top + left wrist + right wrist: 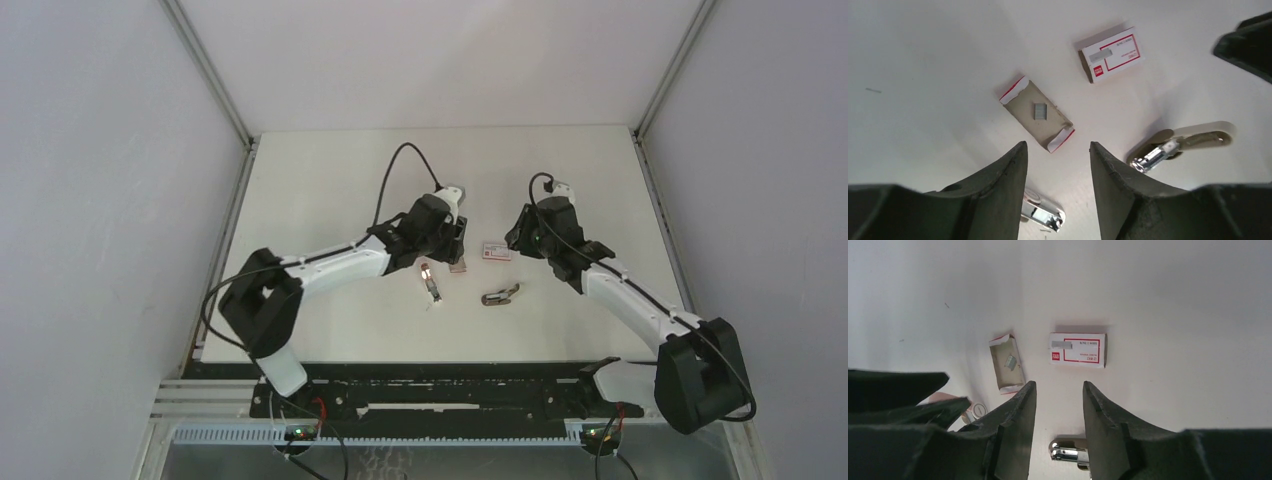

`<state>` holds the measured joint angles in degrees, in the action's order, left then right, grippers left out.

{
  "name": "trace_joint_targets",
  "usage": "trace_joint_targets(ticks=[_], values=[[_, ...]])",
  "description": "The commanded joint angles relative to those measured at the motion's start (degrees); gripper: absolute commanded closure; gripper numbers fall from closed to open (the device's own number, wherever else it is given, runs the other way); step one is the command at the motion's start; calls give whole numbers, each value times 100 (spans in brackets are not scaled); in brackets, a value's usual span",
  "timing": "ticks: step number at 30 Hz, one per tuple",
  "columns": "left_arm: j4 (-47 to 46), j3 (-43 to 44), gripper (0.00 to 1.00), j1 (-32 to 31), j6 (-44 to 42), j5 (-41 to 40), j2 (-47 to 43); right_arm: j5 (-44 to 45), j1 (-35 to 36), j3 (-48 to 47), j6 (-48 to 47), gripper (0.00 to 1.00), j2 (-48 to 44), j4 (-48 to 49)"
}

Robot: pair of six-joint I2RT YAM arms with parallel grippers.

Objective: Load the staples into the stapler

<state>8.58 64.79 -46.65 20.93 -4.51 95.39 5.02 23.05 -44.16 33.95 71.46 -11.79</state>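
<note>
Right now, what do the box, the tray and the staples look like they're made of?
The box looks like thin card: matte white with red print and crisp folded edges. The tray is probably unbleached card: dull grey-brown, with flaps bent outward at its ends. The staples seem to be metal: a small grey strip with a faint sheen.

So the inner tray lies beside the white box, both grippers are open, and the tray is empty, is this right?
Not quite: the inner tray is not empty. The left wrist view shows a small strip of staples lying in it. The rest holds: it lies beside the white box, and the left gripper and right gripper are both open.
</note>
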Motion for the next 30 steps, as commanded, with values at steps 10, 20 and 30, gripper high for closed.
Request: trace_joint_targets(ticks=[10,20,30], values=[[441,1306,54,-54,-414,-294,1303,-703,-490,311,-238,61,-423,206],[513,1362,57,-54,-392,-177,1649,-818,-604,362,-224,62,-405,251],[469,1499,61,-54,-492,-330,1936,-868,-626,395,-196,63,-405,248]])
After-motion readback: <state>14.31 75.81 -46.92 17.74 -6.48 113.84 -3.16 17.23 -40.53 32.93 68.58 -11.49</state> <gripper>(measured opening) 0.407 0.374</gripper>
